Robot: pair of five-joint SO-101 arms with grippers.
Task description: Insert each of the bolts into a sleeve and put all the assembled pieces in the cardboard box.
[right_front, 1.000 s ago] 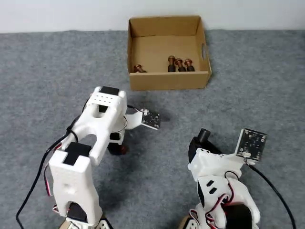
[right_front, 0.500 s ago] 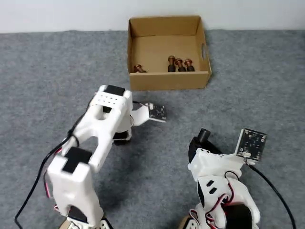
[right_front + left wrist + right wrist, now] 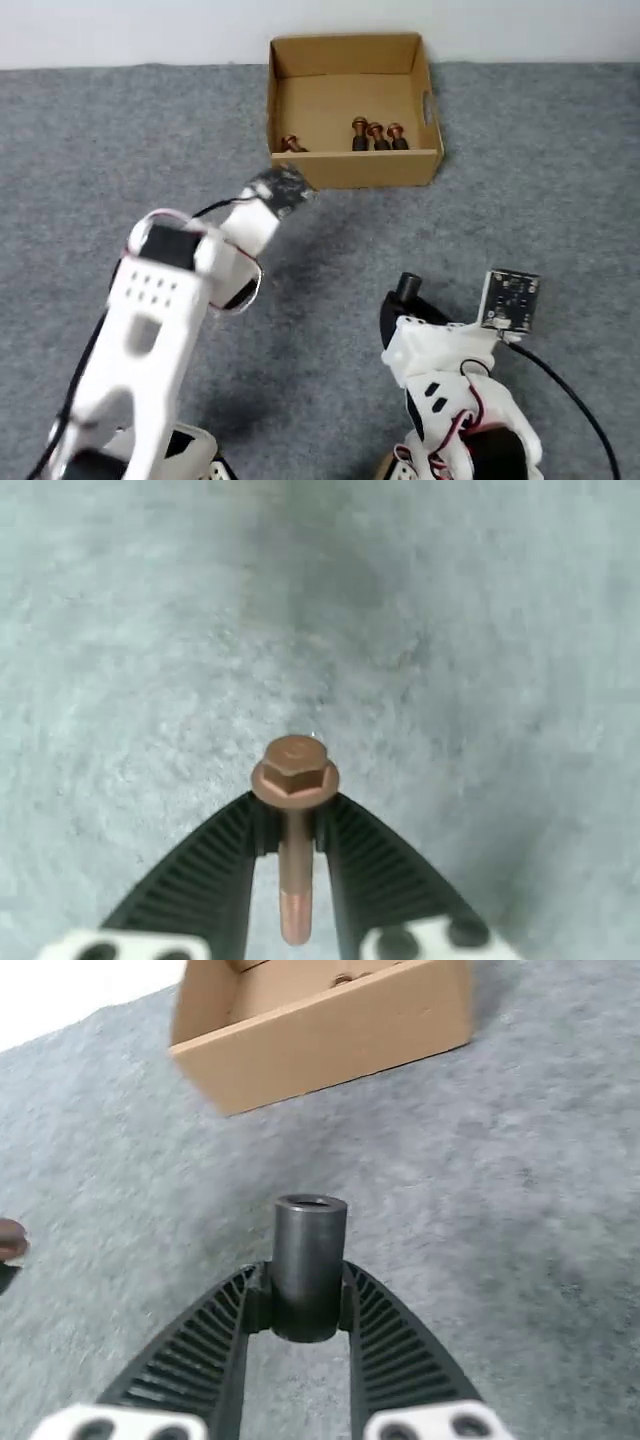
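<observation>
One bolt [image 3: 295,778] is clamped by its shank in the left gripper [image 3: 294,825]; one sleeve [image 3: 309,1260] is clamped in the right gripper [image 3: 306,1305]. Four assembled pieces [image 3: 375,134] sit along the 6 o'clock wall of the cardboard box [image 3: 350,170], at 12 o'clock on the table [image 3: 560,180]

You're looking at a table [image 3: 540,200] covered from edge to edge in grey, felt-like carpet [image 3: 100,150], with a pale strip [image 3: 120,30] running beyond its far edge. Directly on the carpet sits 1 cardboard box [image 3: 355,168], open at the top and resting flat. It stands close to the far edge, roughly midway between the left and right edges, its walls square to that edge, well apart from the near edge.
</observation>
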